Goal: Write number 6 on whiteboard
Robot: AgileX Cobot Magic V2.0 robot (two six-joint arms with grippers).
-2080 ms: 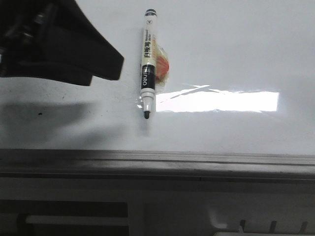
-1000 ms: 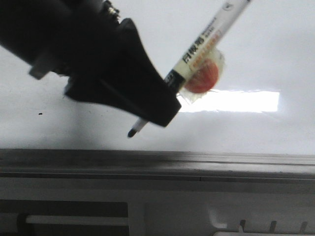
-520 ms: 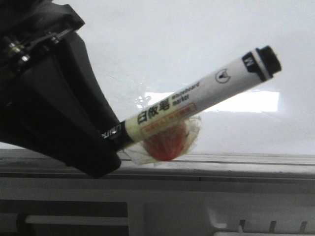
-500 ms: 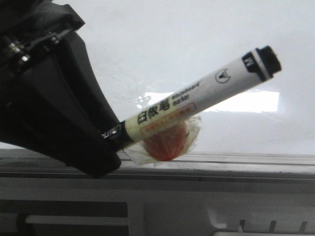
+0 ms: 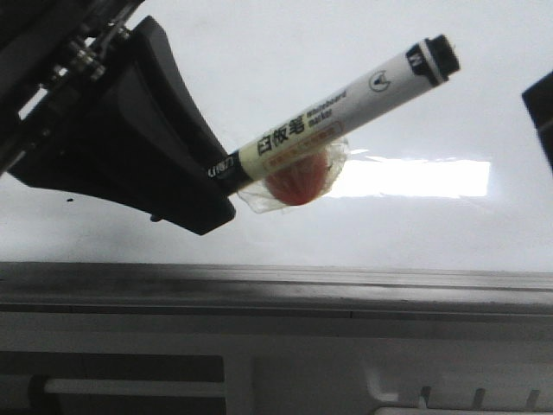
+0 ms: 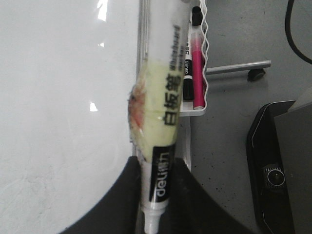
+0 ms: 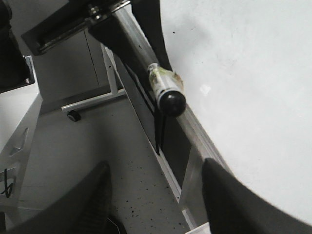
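My left gripper (image 5: 207, 186) is shut on the tip end of a white and pale-yellow whiteboard marker (image 5: 333, 112) and holds it lifted off the whiteboard (image 5: 285, 43), its black rear end pointing up and right. A red-orange lump in clear tape (image 5: 298, 181) hangs under the barrel. The left wrist view shows the marker (image 6: 163, 97) clamped between my left gripper's (image 6: 156, 214) dark fingers beside the board (image 6: 58, 97). My right gripper (image 7: 156, 200) is open and empty over the floor beside the board's edge; its corner shows in the front view (image 5: 541, 112). No number 6 is in view.
A grey metal rail (image 5: 276, 281) runs along the board's near edge. A tiny black speck (image 5: 71, 200) sits on the board. A white wire tray with a pink marker (image 6: 197, 73) hangs off the board's side. A black box (image 6: 278, 170) stands on the floor.
The marker lay on the board; my left gripper took hold of it and lifted it. Over the last half second it rose further, and my right gripper's edge came into the front view.
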